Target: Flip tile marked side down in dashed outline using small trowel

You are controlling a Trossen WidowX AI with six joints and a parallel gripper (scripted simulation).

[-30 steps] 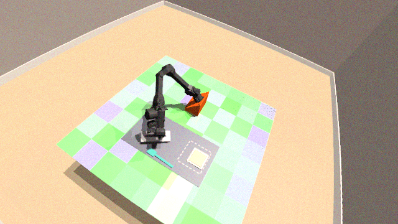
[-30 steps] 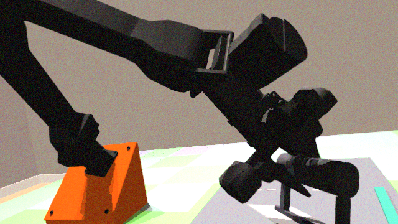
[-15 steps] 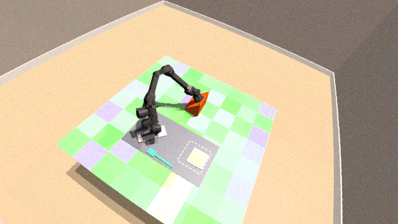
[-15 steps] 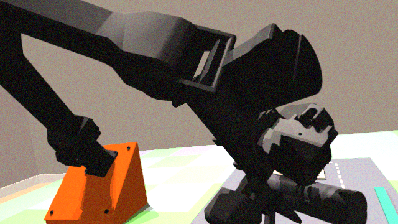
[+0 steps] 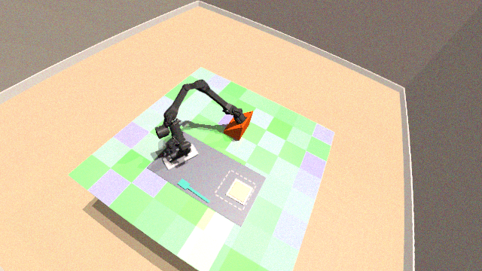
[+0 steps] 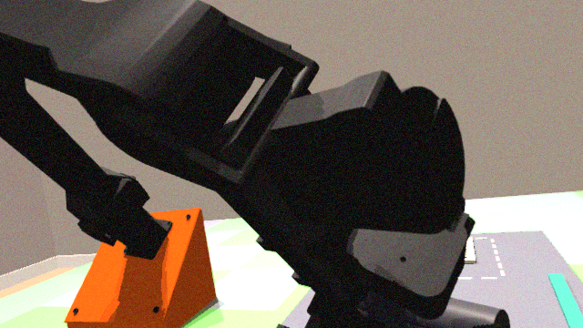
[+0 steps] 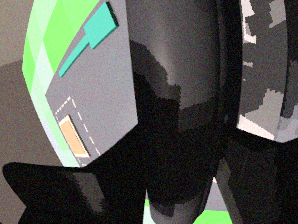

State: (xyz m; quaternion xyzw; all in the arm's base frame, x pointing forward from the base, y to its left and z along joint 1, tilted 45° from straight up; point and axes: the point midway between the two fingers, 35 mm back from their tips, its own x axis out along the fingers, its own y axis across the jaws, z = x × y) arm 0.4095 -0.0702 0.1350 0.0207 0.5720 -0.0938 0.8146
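The cream tile (image 5: 240, 191) (image 6: 470, 251) (image 7: 74, 136) lies flat inside the dashed outline (image 5: 223, 181), near its right side; a plain cream face shows, and its underside is hidden. My gripper (image 5: 176, 146) (image 7: 172, 125) is shut on the black handle of a trowel with a flat pale metal blade (image 5: 192, 151) (image 7: 262, 55). The blade is over the mat's left end, well away from the tile; its exact height is unclear. In the exterior view the arm hides most of the tile and the trowel.
A teal spatula (image 5: 193, 192) (image 6: 566, 298) (image 7: 90, 39) lies along the front edge of the grey mat (image 5: 215, 162), between my gripper's side and the outline. The orange wedge (image 5: 236, 132) (image 6: 193, 282) carries the arm's base behind the mat.
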